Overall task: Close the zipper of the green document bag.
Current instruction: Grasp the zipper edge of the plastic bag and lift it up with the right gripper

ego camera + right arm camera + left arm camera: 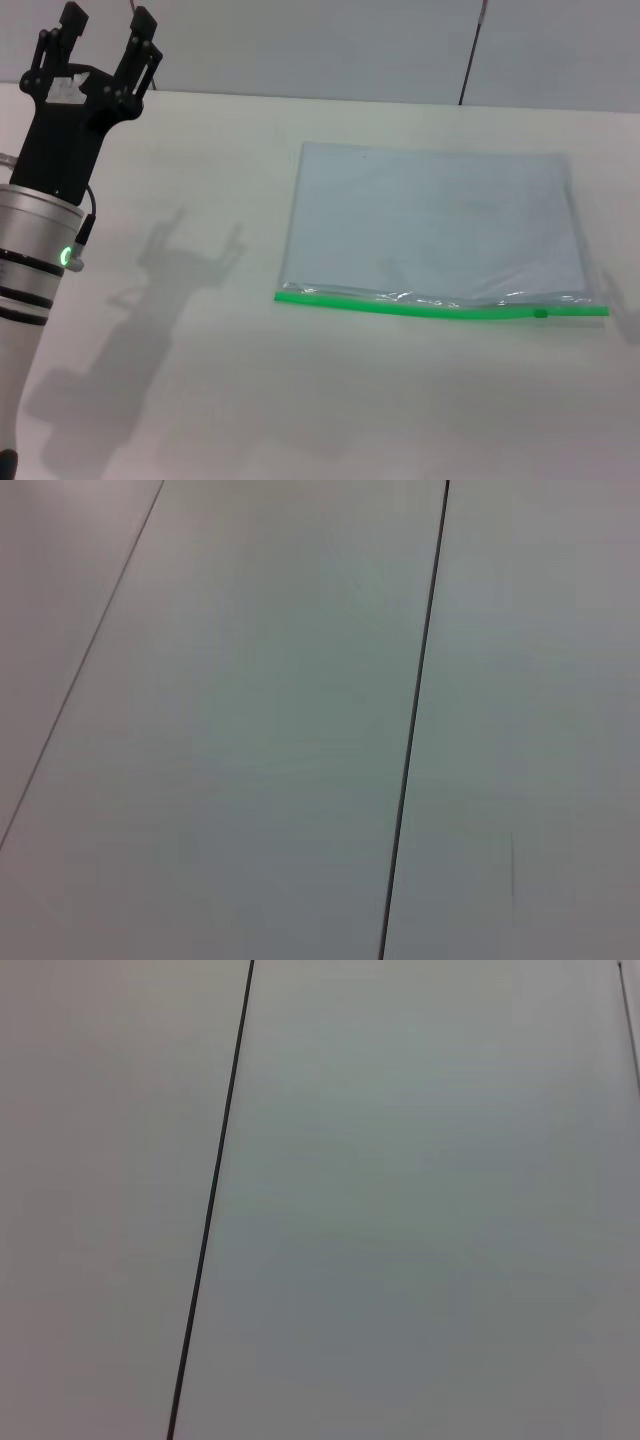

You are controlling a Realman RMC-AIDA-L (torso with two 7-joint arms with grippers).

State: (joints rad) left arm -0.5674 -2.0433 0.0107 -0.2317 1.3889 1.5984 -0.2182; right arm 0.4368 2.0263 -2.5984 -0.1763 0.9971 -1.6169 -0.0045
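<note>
The green document bag [435, 225] lies flat on the white table, right of centre in the head view. It is a pale blue-grey translucent pouch. Its zipper [440, 306] is the bright green strip along the near long edge, with a small green slider tab [540, 313] close to the right end. My left gripper [103, 27] is raised at the far left, well away from the bag, fingers open and pointing up with nothing between them. The right gripper is out of view. Both wrist views show only plain wall panels.
The white table [250, 380] spreads around the bag, with the left arm's shadow [170, 280] falling on it left of the bag. A grey wall with dark seams [470, 60] stands behind the far edge.
</note>
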